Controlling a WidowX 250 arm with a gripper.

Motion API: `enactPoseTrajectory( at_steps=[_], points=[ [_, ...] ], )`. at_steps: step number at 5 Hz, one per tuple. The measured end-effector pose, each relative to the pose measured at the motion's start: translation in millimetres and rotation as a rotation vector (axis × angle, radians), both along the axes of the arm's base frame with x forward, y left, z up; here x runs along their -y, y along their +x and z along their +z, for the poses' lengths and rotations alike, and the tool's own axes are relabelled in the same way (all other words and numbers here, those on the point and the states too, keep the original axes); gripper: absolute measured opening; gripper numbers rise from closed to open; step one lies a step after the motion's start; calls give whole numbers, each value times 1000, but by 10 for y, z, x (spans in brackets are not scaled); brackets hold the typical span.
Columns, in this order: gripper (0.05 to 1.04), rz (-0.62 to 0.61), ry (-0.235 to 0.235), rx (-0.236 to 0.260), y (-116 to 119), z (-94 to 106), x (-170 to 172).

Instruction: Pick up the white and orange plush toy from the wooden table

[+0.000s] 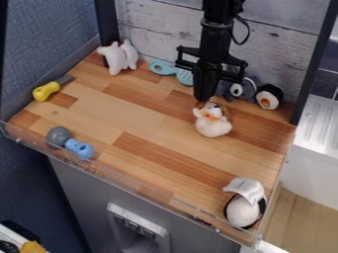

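a wood-patterned counter spread beneath a wall of whitewashed planks. the black gripper hung over its back right part, right at the head of a pale plush toy that lay on the wood; whether it was open or closed, or touched the toy, i couldn't tell. good handling there seemed to call for centring over the plump body, a low, level approach and gentle, even pressure, since soft stuffing could squash or roll aside, and room kept from the neighbours behind. counted up, there were five soft toys: the pale one, a round black-and-white one at the front right, a white one at the back left, a grey one and a small black one near the planks. there was one light-blue slotted utensil, one grey-and-blue toy and one yellow-handled tool.
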State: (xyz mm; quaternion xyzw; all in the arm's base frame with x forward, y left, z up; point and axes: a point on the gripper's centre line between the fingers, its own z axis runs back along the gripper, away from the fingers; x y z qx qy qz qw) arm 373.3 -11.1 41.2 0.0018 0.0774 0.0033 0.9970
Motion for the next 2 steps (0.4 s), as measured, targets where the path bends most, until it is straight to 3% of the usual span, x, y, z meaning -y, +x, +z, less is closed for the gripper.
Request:
enactPoseTrajectory(
  at_steps=[1,2],
  points=[
    [226,-111,-10,-13,-47,-43,65],
    [480,-299,-25,-12,-127,-61,192]
  ],
)
